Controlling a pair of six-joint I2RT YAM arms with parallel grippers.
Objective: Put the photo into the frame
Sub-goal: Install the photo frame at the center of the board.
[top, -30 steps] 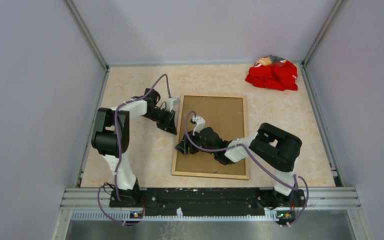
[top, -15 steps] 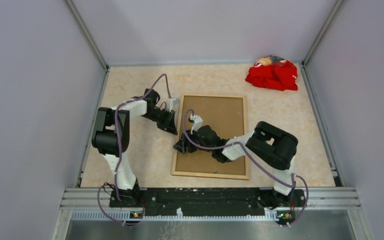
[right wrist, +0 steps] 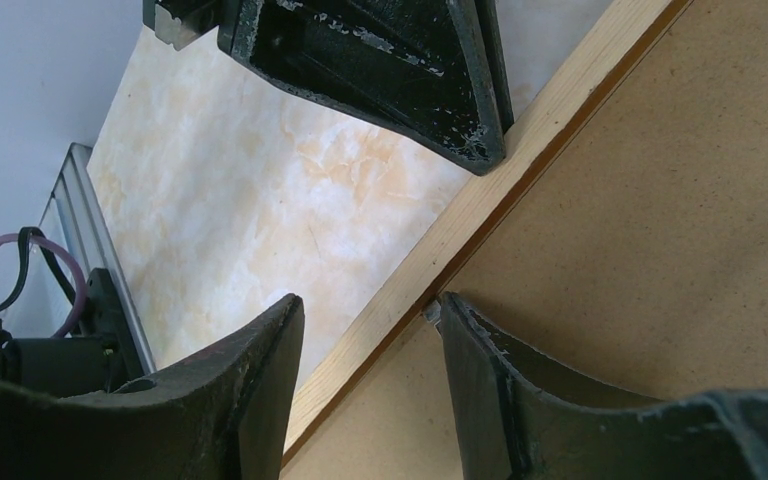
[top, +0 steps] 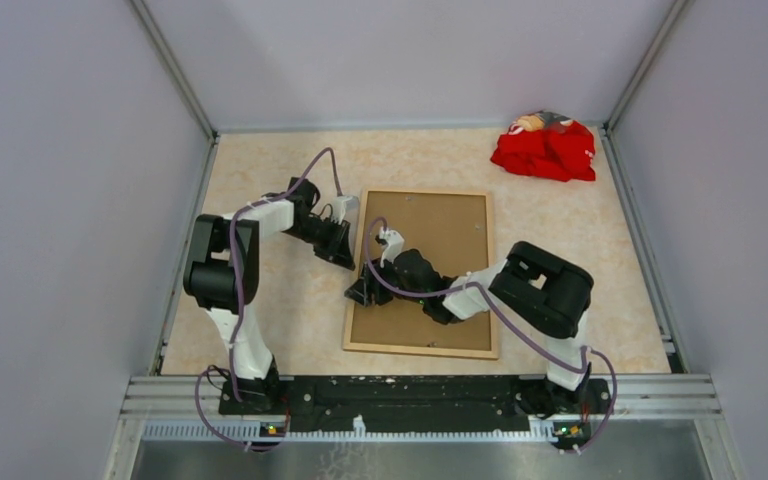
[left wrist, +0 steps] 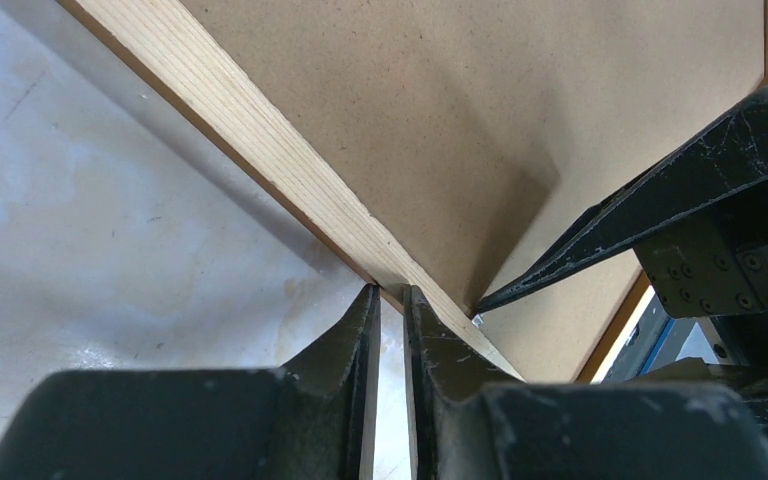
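The frame lies back side up on the table, its pale wood rail around a plain brown backing board. The photo is hidden. My left gripper sits at the frame's left rail. Its jaws are shut to a thin slit with nothing between them, the tips against the rail's outer edge. My right gripper is open and straddles the same rail. One finger is over the table, the other rests on the board beside a small metal tab.
A crumpled red cloth lies in the far right corner. Grey walls close in the marbled tabletop on three sides. The two grippers are close together, the left one's fingers just beyond the right one's jaws.
The right gripper has slid a little left along the board to the frame's left rail. The left jaws have narrowed slightly. The frame has not moved.
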